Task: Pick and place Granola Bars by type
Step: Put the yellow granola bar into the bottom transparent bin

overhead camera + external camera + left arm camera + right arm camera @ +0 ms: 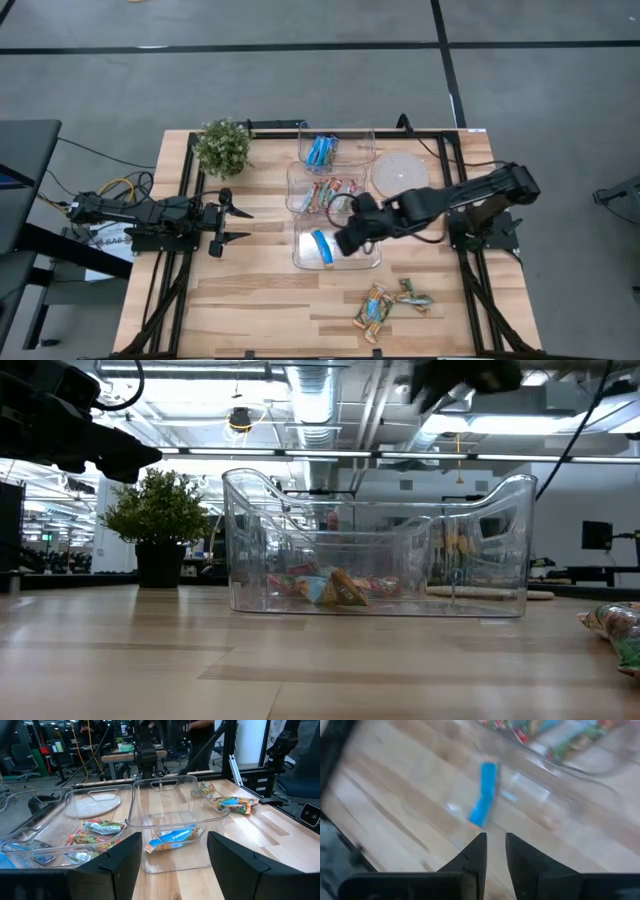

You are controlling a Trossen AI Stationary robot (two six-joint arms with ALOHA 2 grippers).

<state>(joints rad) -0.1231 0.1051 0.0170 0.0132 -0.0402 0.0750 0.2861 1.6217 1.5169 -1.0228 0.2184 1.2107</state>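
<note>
Three clear tubs stand in a row down the middle of the wooden surface [250,300], evidently one per wrapper type: the far tub [336,148] holds bright blue bars [320,151], the middle tub [325,190] holds red-green-orange bars [330,192], and the near tub [335,247] holds a single bar in blue and tan [320,246]. Several unsorted bars [392,303] lie loose on the surface near its front edge, well apart from the tubs, so the sorting is judged part done. The right gripper [347,240] hangs over the near tub; its fingers [476,851] stand nearly closed with a narrow gap and nothing between them, which suggests a bar has just been let go or none is yet taken. The left gripper [240,225] waits at the left side of the surface, fingers [122,857] part open and empty, pointing toward the tubs. The right wrist view shows the empty gap, which the high view cannot resolve. The left wrist view shows the near tub's bar [172,839] carries tan-orange as well as light blue. The low view shows tub walls, a potted plant [160,525] and one loose bar [615,625] at the edge; the high view alone gives the full layout, including a round white mat [398,172] beside the tubs.
</note>
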